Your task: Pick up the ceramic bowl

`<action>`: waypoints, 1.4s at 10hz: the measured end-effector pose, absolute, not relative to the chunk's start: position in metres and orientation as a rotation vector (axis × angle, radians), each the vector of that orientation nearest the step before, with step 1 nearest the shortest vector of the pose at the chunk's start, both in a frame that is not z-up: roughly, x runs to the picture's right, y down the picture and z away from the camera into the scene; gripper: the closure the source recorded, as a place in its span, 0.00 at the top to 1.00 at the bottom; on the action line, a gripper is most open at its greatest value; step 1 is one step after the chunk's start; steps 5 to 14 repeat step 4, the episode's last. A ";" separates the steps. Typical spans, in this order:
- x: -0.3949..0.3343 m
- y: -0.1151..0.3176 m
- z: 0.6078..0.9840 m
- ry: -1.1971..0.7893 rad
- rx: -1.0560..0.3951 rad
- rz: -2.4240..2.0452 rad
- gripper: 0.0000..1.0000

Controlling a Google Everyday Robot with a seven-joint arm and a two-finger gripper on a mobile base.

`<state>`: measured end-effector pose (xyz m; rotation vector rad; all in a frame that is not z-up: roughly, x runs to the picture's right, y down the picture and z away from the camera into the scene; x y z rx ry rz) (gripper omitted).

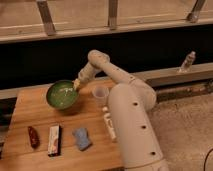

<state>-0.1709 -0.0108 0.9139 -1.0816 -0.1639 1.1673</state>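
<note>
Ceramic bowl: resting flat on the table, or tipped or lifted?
Tipped and seemingly lifted: the ceramic bowl shows its inside angled toward the camera, a shadow beneath it on the wooden table, the pincer at its right rim.

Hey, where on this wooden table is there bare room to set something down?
Bare wood lies on the table left of the ceramic bowl, and between the bowl and the snack row below. Crowded: the gripper at the bowl's right rim, the plastic cup beside it.
</note>
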 end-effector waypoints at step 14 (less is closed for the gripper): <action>-0.116 -0.038 0.885 -0.198 -0.942 1.281 0.00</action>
